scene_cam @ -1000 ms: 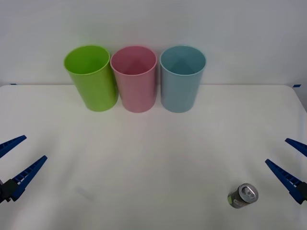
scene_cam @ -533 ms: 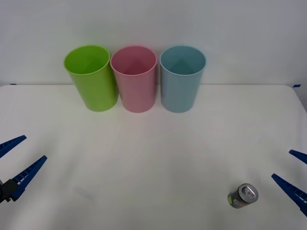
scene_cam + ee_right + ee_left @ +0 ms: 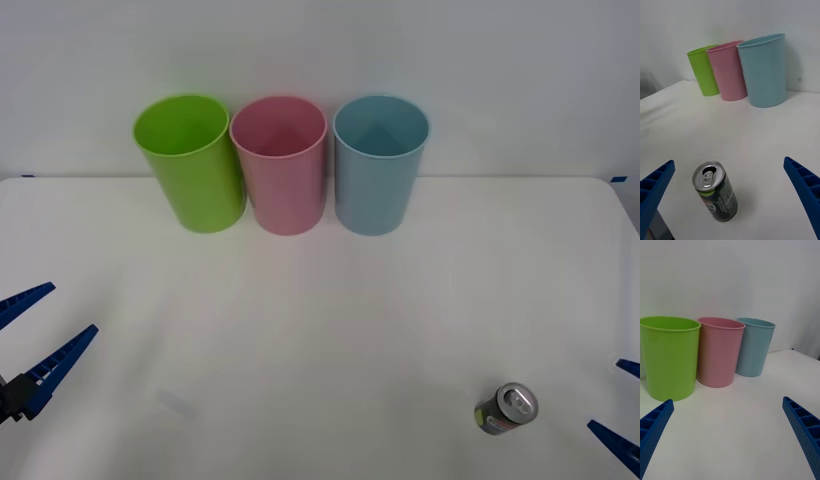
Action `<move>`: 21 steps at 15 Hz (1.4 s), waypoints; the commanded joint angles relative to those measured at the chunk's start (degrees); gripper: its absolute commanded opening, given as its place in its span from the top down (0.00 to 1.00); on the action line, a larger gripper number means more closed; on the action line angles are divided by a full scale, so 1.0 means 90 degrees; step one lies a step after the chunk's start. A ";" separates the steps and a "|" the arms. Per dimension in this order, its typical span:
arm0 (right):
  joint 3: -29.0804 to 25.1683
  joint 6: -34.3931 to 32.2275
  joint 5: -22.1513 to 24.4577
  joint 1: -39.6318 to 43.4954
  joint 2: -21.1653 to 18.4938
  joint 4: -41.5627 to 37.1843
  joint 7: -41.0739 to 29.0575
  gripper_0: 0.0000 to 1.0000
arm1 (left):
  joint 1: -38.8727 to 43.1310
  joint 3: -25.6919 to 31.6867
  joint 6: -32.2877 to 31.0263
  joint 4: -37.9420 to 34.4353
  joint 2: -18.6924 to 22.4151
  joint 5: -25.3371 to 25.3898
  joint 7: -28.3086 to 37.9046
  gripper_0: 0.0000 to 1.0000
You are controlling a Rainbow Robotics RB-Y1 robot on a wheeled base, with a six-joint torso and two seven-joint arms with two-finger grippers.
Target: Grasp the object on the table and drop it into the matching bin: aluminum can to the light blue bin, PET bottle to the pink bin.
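Observation:
A small aluminum can [image 3: 507, 408] with a silver pull-tab top and dark grey body stands upright on the white table [image 3: 320, 330], near its front right. My right gripper [image 3: 630, 410] is open at the right edge, just right of the can; in the right wrist view the can [image 3: 715, 191] stands ahead of its spread fingers [image 3: 657, 187], apart from them. The light blue bin [image 3: 380, 163] stands at the back, rightmost of three, with the pink bin [image 3: 280, 163] beside it. My left gripper [image 3: 35, 335] is open at the left edge, holding nothing.
A lime green bin [image 3: 190, 160] stands left of the pink one at the back, by the white wall. The three bins nearly touch in a row. Broad bare tabletop lies between the bins and the can.
My right gripper has drawn back toward the front right corner and now sits lower at the view's edge. The can, the bins and the left arm have not moved.

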 commanded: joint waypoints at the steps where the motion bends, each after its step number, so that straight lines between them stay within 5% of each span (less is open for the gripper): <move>1: 0.0011 -0.0290 0.0001 -0.0079 -0.0168 0.0616 0.0660 0.00 | 0.0000 0.0000 0.0000 0.0000 0.0000 0.0000 0.0000 0.00; 7: 0.0226 -0.0476 0.0099 -0.0158 -0.0227 0.1290 0.1822 0.00 | 0.0000 0.0000 0.0000 0.0000 0.0000 0.0000 0.0000 0.00; 21: 0.1046 -0.0603 0.0509 -0.1242 0.0076 0.3077 0.2926 0.00 | 0.0000 0.0000 0.0000 0.0000 0.0000 0.0000 0.0000 0.00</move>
